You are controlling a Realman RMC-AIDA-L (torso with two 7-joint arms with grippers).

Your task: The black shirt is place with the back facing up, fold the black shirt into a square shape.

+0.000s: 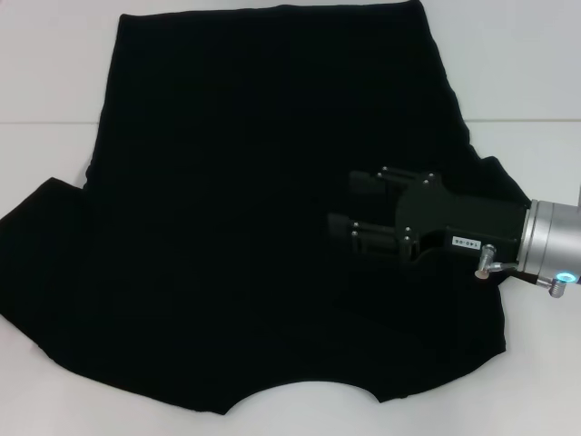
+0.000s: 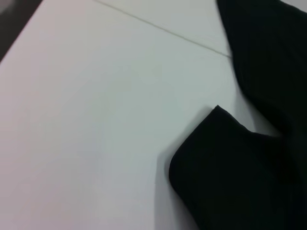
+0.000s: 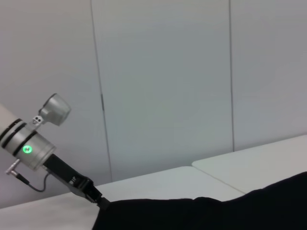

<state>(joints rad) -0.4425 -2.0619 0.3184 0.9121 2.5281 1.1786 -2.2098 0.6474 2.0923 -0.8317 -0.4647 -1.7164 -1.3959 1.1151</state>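
We see the black shirt (image 1: 236, 209) spread on the white table (image 1: 545, 381); the right gripper (image 1: 349, 207) hovers above it, fingers parted, perhaps touching fabric; the left gripper (image 3: 98, 200) meets the shirt's edge, grip unclear

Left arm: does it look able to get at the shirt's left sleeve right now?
Probably yes. The left gripper sits at the edge of the black shirt, and bare table lies beside the left sleeve. The right gripper is over the shirt's other side.
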